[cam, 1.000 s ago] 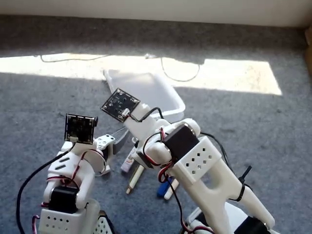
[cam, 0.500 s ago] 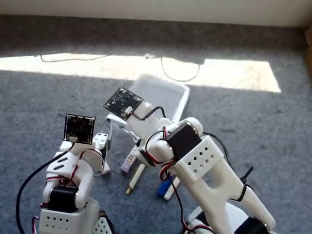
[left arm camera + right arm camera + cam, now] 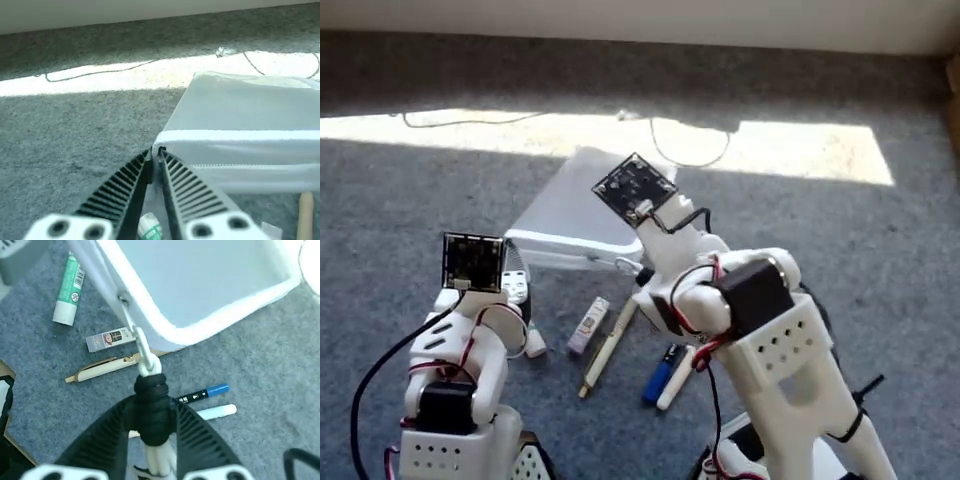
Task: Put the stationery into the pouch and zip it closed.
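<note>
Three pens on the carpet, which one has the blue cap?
The black-barrelled marker, lying between the beige pen and the plain white pen. It alone has a blue cap; the white one is plain and the beige one has a brown clip.

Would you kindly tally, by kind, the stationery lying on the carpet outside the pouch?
Pens and markers: 3 (beige pen, blue-capped marker, white marker)
Glue stick: 1
Small labelled block, perhaps an eraser: 1
Total: 5, all outside the pouch
</note>
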